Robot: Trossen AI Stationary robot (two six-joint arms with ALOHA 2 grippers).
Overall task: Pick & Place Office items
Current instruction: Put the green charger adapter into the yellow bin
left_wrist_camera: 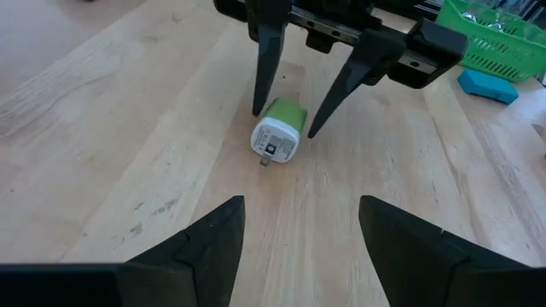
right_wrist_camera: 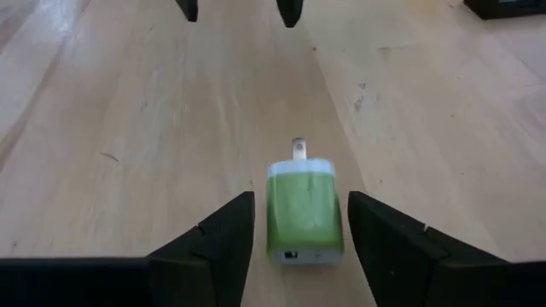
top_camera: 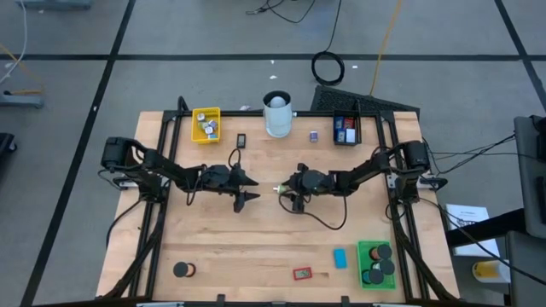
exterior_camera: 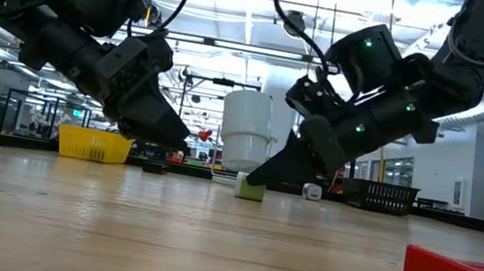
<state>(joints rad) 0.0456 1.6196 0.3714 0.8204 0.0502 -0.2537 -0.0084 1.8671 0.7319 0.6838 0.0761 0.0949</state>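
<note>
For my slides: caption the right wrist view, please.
Right claw open astride a green-and-white charger lying on the wooden table.

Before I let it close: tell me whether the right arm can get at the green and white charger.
Probably yes. The right gripper is down at the table with its jaws either side of the green and white charger, which lies flat on bare wood. The left gripper waits apart.
</note>
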